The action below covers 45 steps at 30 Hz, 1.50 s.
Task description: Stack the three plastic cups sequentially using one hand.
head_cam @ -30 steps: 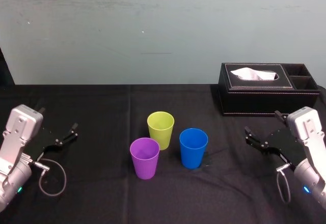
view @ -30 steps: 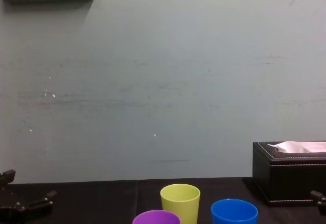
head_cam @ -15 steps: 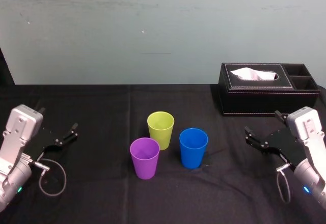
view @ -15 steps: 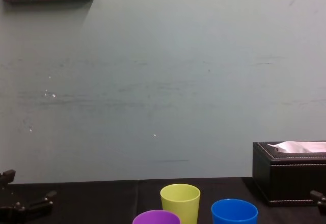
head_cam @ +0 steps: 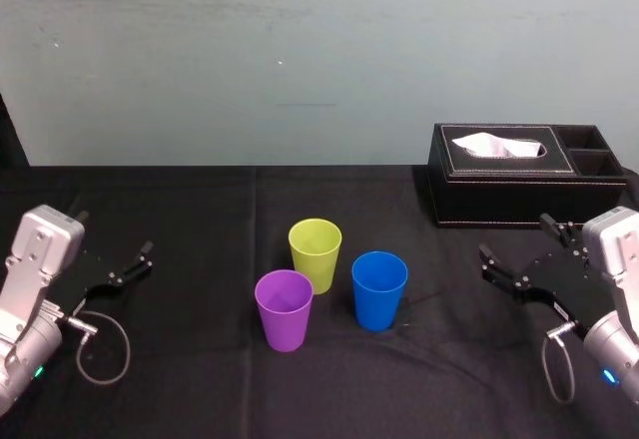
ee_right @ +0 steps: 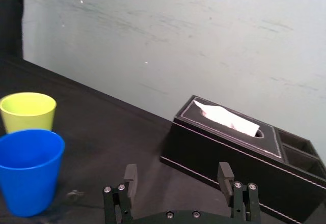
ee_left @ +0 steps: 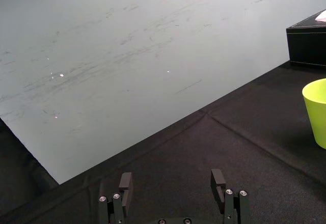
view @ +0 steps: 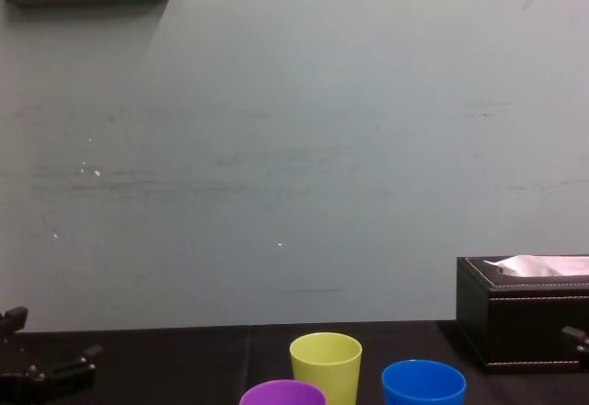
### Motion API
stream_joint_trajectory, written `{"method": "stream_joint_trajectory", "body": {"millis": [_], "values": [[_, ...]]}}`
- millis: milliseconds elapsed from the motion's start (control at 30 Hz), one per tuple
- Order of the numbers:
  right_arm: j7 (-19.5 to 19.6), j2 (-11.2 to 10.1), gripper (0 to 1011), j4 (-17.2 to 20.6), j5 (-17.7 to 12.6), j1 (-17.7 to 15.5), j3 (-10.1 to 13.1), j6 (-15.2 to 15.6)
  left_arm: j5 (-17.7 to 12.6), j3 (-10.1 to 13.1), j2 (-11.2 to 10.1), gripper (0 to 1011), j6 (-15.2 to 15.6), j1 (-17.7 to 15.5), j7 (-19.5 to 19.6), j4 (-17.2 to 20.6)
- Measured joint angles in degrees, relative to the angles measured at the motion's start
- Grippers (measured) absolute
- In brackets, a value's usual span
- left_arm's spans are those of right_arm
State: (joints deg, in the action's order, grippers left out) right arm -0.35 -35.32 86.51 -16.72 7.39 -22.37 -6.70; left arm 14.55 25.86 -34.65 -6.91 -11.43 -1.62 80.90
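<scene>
Three plastic cups stood upright and mouth-up in a close cluster at the middle of the black-clothed table (head_cam: 200, 219), none yet nested in another. They looked thin-walled and very light, so a sideways nudge would probably have slid or tipped one rather than seated it. The smooth, tapered sides seemed likely to slip downward out of a squeeze across the body. The better hold was judged to be near the rim, one jaw inside and one outside, with gentle pressure (such walls probably flex). Lowered straight, each cup should have dropped into the next with little force.

The yellow-green cup (head_cam: 315, 252) stood farthest back, the purple cup (head_cam: 284, 308) in front of it toward the robot's left, and the blue cup (head_cam: 379, 287) in front toward the right. All were plain, empty and alike in size. Whether the purple and yellow-green ones touched could not be told.

The right gripper (ee_right: 177, 172) hovered low over the table on the right, in front of the black tissue box (head_cam: 504, 175), its jaws spread wide and holding nothing, with the blue cup nearest it. The left gripper (ee_left: 171, 180) sat at the table's left side, well apart from the cups, its jaws likewise spread.
</scene>
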Motion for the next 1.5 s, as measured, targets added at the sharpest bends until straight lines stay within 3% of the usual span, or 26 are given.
{"method": "stream_joint_trajectory", "body": {"millis": [67,233,333,467,667,767,1067,1500], "values": [[-0.53,-0.09,1000,0.84,-0.66,-0.49,0.34,0.90,0.00,0.00,0.00,1000,0.00,0.00,0.00,0.00],[-3.63,-0.28,1000,4.68,-5.55,-2.41,1.79,6.51,0.00,0.00,0.00,1000,0.00,0.00,0.00,0.00],[-6.49,-0.82,1000,8.11,-8.76,-3.71,2.19,11.84,0.00,0.00,0.00,1000,0.00,0.00,0.00,0.00],[-8.61,-1.13,1000,10.87,-9.94,-4.39,1.73,15.87,0.00,0.00,0.00,1000,0.00,0.00,0.00,0.00],[-10.38,-0.49,1000,13.03,-9.13,-4.08,-0.52,21.10,0.00,0.00,0.00,1000,0.00,0.00,0.00,0.00],[-10.58,0.19,1000,13.05,-8.46,-3.68,-1.20,22.27,0.00,0.00,0.00,1000,0.00,0.00,0.00,0.00],[-10.08,4.86,1000,9.33,-6.22,-1.40,-2.43,24.36,0.00,0.00,0.00,1000,0.00,0.00,0.00,0.00],[-10.09,8.94,1000,4.44,-2.56,1.44,-3.03,22.49,0.00,0.00,0.00,1000,0.00,0.00,0.00,0.00]]}}
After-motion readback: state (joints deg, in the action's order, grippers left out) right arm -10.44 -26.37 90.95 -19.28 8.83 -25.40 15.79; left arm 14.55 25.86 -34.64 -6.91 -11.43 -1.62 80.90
